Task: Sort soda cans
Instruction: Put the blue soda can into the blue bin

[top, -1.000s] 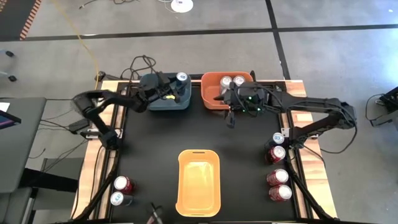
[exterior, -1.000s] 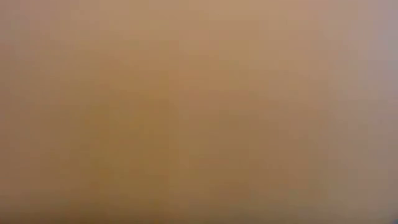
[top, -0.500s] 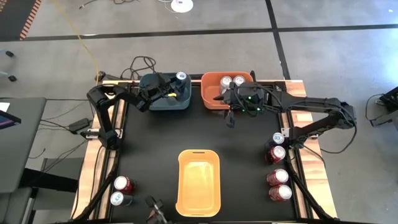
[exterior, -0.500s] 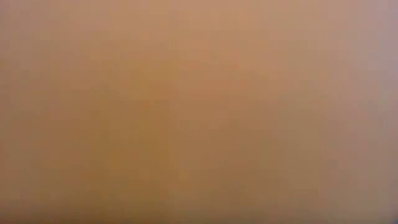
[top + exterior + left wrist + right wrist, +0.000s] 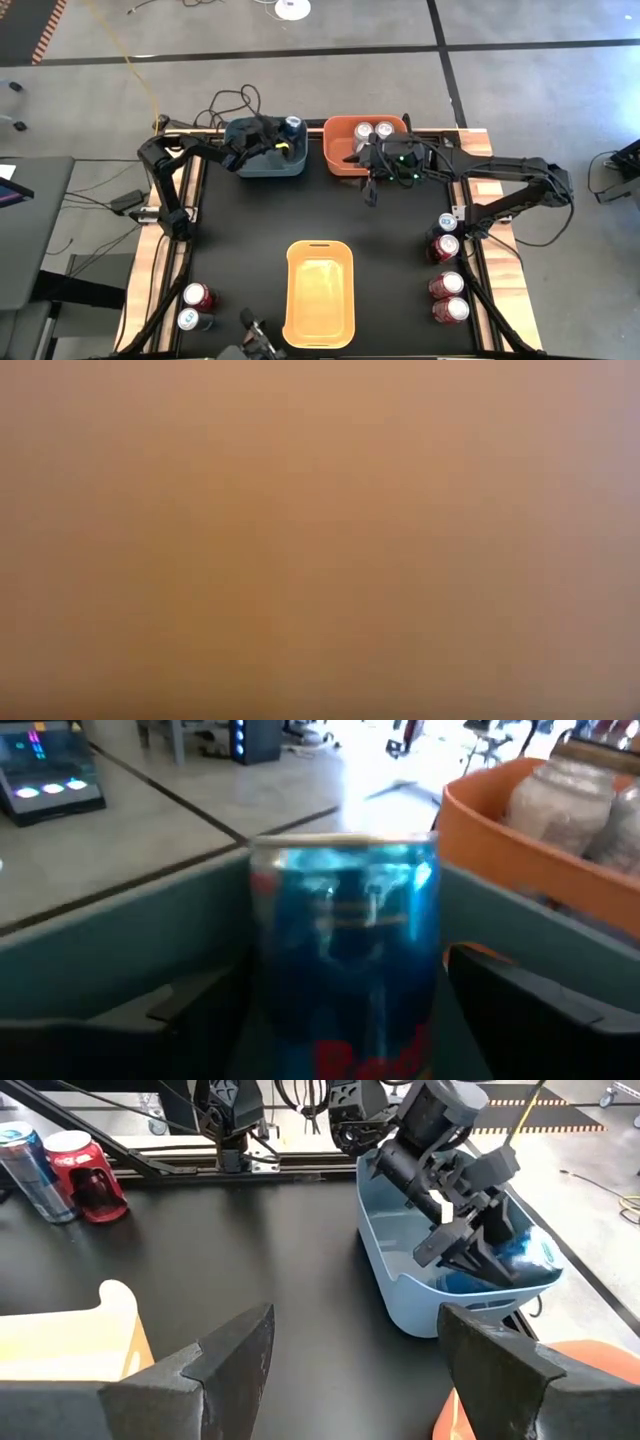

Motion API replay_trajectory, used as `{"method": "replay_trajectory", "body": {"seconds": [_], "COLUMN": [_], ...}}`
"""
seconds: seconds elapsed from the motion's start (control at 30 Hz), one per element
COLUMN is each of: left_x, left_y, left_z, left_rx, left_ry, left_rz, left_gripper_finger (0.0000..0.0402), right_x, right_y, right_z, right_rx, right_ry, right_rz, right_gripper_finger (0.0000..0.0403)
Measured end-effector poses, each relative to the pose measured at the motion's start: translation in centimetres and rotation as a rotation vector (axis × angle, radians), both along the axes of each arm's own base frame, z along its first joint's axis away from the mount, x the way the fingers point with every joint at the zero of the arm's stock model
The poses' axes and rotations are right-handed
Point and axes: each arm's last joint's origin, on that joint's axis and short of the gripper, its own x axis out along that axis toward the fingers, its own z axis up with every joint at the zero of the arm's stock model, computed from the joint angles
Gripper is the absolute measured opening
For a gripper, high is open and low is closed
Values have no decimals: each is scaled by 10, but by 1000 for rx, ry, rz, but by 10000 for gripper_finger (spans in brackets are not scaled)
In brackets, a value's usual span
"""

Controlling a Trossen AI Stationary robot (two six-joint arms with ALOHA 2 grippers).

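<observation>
Since a second ago the left gripper [image 5: 277, 138] has pushed deeper into the blue bin [image 5: 262, 163] on the black table [image 5: 250, 220], above grey floor, fingers now parted beside, seemingly not gripping, an upright blue can [image 5: 345, 945]; the right gripper [image 5: 362, 158] hangs open over the orange bin [image 5: 340, 165].
</observation>
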Motion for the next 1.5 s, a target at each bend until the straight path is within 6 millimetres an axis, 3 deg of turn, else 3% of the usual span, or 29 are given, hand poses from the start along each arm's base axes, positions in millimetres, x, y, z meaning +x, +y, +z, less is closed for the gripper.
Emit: {"method": "replay_trajectory", "body": {"seconds": [0.6,1.1,1.27,1.5], "left_x": [5,23,22,15], "left_y": [-4,-24,-25,-31], "left_z": [5,8,15,39], "left_rx": [71,169,180,210], "left_ry": [-13,28,18,44], "left_rz": [-25,-171,-169,-178], "left_gripper_finger": [343,343,343,343], "right_x": [0,0,0,0], "right_y": [2,2,2,2], "right_z": [0,0,0,0], "right_rx": [0,1,1,9], "right_ry": [1,1,2,0], "right_rz": [7,7,8,3], "right_gripper_finger": [297,297,297,297]}}
